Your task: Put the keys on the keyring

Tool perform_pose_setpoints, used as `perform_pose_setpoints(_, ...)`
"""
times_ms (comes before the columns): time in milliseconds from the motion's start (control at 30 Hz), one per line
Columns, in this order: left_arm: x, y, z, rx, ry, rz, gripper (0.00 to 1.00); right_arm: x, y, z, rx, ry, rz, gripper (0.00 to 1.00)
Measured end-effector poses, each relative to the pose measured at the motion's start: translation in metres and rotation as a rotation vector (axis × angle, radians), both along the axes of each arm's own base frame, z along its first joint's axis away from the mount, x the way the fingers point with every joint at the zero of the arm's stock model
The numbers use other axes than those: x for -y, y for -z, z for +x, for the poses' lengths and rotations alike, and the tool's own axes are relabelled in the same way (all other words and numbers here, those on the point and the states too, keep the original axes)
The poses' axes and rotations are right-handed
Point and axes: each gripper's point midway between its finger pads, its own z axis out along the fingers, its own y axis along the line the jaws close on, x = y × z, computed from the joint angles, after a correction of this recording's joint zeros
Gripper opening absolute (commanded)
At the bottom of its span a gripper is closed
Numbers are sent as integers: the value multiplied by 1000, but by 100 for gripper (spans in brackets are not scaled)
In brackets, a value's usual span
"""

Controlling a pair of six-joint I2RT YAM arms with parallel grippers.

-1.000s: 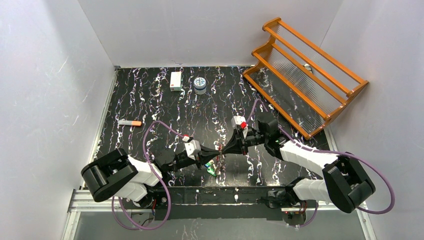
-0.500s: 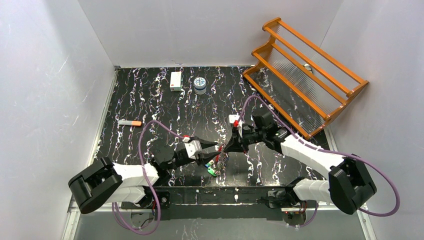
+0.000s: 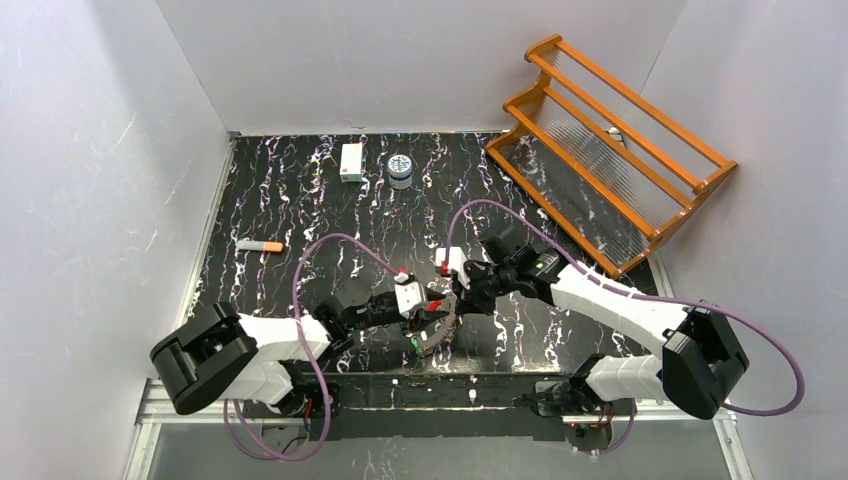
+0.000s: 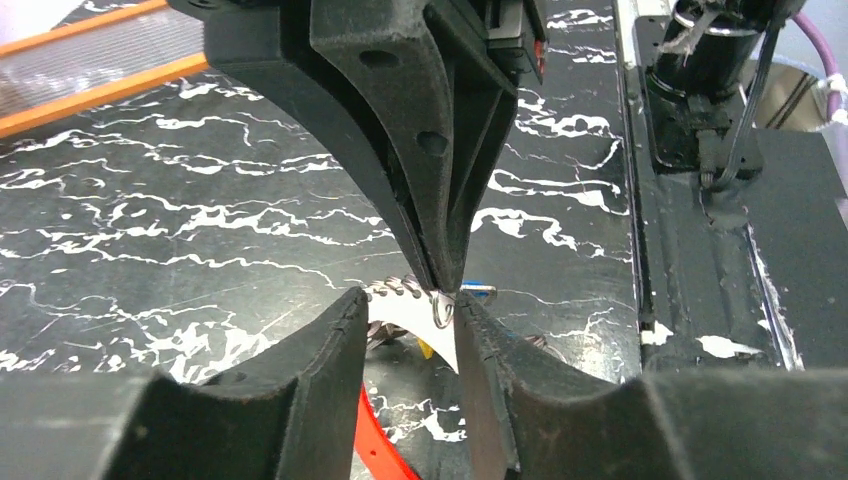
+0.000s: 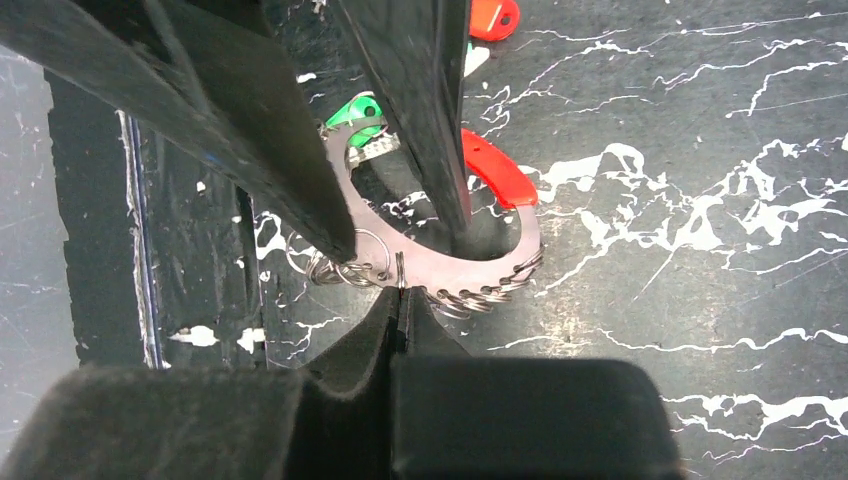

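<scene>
The keyring (image 5: 398,268) is a thin silver ring standing on edge at the rim of a curved metal plate (image 5: 450,268), which carries several more small rings and a red end (image 5: 495,170). My right gripper (image 5: 400,292) is shut on the keyring; the left wrist view shows its tip (image 4: 445,285) coming down from above. My left gripper (image 4: 405,300) is open, one finger (image 5: 250,130) on each side of the plate. Keys hang under the plate: a green-capped one (image 5: 350,112), a red-capped one (image 5: 495,15) and a blue one (image 4: 480,292). In the top view the bunch (image 3: 425,335) hangs near the table's front edge.
An orange wooden rack (image 3: 610,140) leans at the back right. A white box (image 3: 351,160) and a small round tin (image 3: 400,170) stand at the back. An orange-tipped tube (image 3: 260,245) lies at the left. The metal rail (image 3: 450,385) of the arm bases runs just in front of the bunch.
The left gripper was shut tip to tip with the right one; it has opened and moved forward to straddle the plate. The right gripper has shifted left, still shut.
</scene>
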Motion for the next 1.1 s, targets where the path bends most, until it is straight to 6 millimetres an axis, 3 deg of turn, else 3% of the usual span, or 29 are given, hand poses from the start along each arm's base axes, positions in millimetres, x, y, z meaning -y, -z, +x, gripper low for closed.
perform_pose_setpoints(200,9,16,-6,-39,66,49,28,0,4,-4,25,-16,-31,1)
perform_pose_setpoints(467,17,28,-10,-70,115,77,13,-1,5,-8,29,-25,-43,1)
perform_pose_setpoints(700,15,40,-11,-90,122,118,18,-1,6,-9,29,-30,-48,1)
perform_pose_setpoints(867,16,41,-9,-84,124,133,1,-1,6,-10,29,-30,-48,1)
perform_pose_setpoints(1033,16,41,-9,-78,124,136,0,-1,5,-10,30,-31,-48,1)
perform_pose_setpoints(1100,16,41,-9,-78,124,136,0,-1,5,-10,30,-31,-48,11)
